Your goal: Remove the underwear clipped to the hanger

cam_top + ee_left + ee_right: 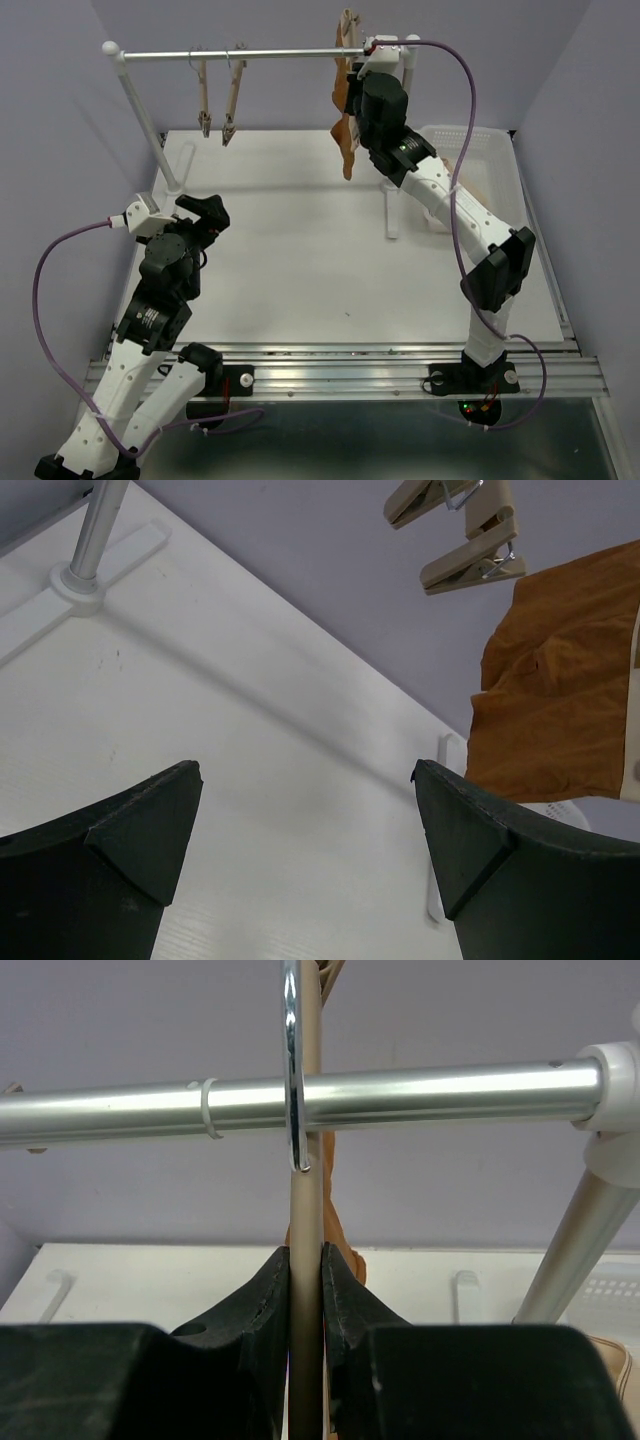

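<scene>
The rust-brown underwear (345, 125) hangs from the light-wood hanger (347, 30) near the right end of the rail. My right gripper (360, 72) is raised to it and is shut on the hanger's pale bar (305, 1290). The black fingers (262, 1295) press the bar from both sides. The wire hook (290, 1070) sits over the rail, and a strip of underwear (341, 1245) shows behind the bar. My left gripper (212, 212) is high over the table's left side, open and holding nothing. Its wrist view shows the underwear (560, 710) far off, past the gripper (305, 770).
The metal rail (250, 54) rests on white posts (145, 120). Two empty wooden clip hangers (203, 100) (233, 100) hang at its left; their clips (470, 540) show in the left wrist view. A white basket (480, 150) stands at the back right.
</scene>
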Controlling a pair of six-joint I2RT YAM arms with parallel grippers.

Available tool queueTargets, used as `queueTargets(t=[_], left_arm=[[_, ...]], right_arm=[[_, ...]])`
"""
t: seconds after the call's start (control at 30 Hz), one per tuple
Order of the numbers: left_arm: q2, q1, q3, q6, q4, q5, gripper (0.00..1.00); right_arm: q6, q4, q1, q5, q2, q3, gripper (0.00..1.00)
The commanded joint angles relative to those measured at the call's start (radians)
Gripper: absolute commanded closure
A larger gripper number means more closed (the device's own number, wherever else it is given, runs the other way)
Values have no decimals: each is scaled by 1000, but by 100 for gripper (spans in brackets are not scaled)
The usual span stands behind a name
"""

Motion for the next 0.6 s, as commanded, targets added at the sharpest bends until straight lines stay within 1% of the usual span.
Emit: queueTargets(t=[0.0,0.17,0.2,0.23,0.4,0.53,0.57], left_arm=[[2,-4,1,8,27,-16,1],[7,-4,1,10,30,-8,1],[7,-4,1,10,28,-7,1],[7,-4,0,10,28,-8,1],[22,-4,4,8,24,-8,1],[28,-4,4,7,22,-7,1],[33,-4,3,7,22,-10,1]], right_arm=[[-31,97,0,-39,-92,-41,99],[-38,97,0,-85,-131,-100,99],[-73,97,0,-96,-138,-128,99],[-80,96,0,-123,-157,-140,99],[-101,97,0,-165,-195,-206,99],[-110,120,0,-171,-235,-283,99],[-124,140,0,-197,-258,-327,99]])
